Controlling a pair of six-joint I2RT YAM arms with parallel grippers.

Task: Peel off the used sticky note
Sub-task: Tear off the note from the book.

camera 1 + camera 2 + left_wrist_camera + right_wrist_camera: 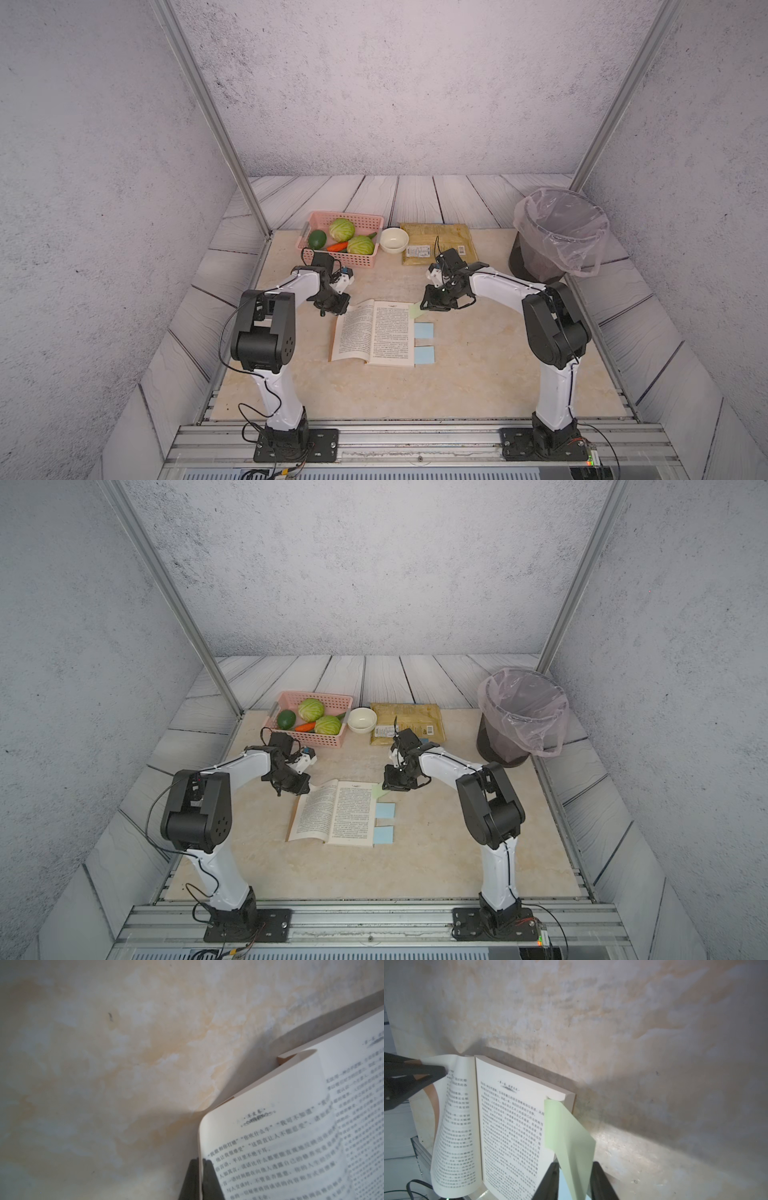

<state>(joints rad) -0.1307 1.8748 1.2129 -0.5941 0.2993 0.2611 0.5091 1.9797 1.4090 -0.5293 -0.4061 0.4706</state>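
Pink basket (353,261) holds 2 cabbages (342,229); left gripper (201,1160) pinches page (270,1126), right gripper (574,1164) gapes around green sticky note (566,1130).

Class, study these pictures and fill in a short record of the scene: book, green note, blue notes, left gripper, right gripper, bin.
book: open, lying on the table
green note: stuck near the book's far right corner, hanging past the edge
blue notes: two, sticking out from the same edge, nearer the robot
left gripper: shut on a left-hand page, holding it curled up
right gripper: open, one finger on either side of the green note
bin: lined with a bag, far right of the table
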